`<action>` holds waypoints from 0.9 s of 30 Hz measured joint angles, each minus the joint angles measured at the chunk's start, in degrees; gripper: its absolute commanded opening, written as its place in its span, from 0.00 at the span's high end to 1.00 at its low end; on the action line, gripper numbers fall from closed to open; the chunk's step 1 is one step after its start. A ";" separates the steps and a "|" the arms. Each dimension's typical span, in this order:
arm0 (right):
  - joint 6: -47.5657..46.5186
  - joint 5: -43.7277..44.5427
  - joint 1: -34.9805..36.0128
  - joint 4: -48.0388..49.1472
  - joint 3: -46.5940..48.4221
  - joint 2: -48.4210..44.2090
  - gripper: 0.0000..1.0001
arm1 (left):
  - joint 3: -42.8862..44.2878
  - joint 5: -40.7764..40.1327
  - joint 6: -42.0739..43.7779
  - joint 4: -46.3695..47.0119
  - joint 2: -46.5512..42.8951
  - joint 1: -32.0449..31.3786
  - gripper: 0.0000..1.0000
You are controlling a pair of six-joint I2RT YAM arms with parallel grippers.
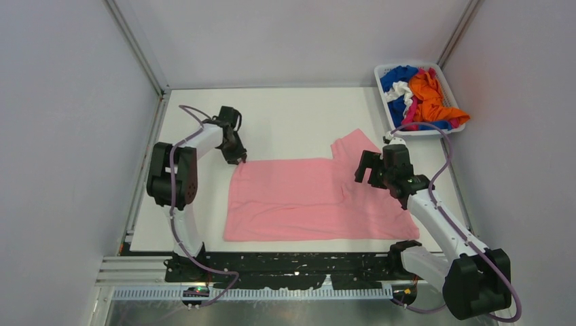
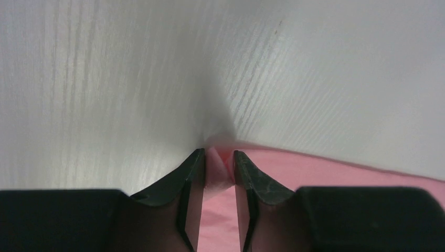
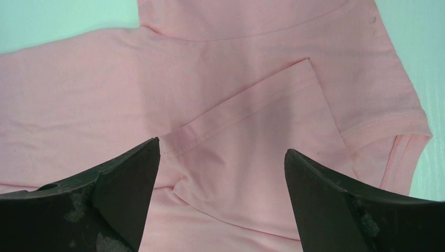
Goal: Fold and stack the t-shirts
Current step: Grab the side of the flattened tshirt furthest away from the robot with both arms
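Note:
A light pink t-shirt (image 1: 299, 198) lies spread flat on the white table, one sleeve pointing to the far right. My left gripper (image 1: 238, 157) is at the shirt's far left corner and is closing on a pinch of the pink cloth (image 2: 219, 167). My right gripper (image 1: 370, 171) hovers open over the shirt's right part, above a folded-over sleeve (image 3: 252, 142), its jaws wide apart with nothing between them. Orange (image 1: 430, 99), royal blue (image 1: 397, 76), white (image 1: 399, 92) and hot pink shirts lie heaped in the basket. No neck label shows.
A white slotted plastic basket (image 1: 382, 70) stands at the far right corner of the table. Grey walls with metal frame posts close in the left, back and right. A black rail runs along the table's near edge (image 1: 299, 263).

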 measured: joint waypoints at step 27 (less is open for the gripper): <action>-0.98 8.55 0.00 -6.40 63.49 64.28 0.19 | 1.88 0.92 6.51 -4.02 -3.21 -1.29 1.00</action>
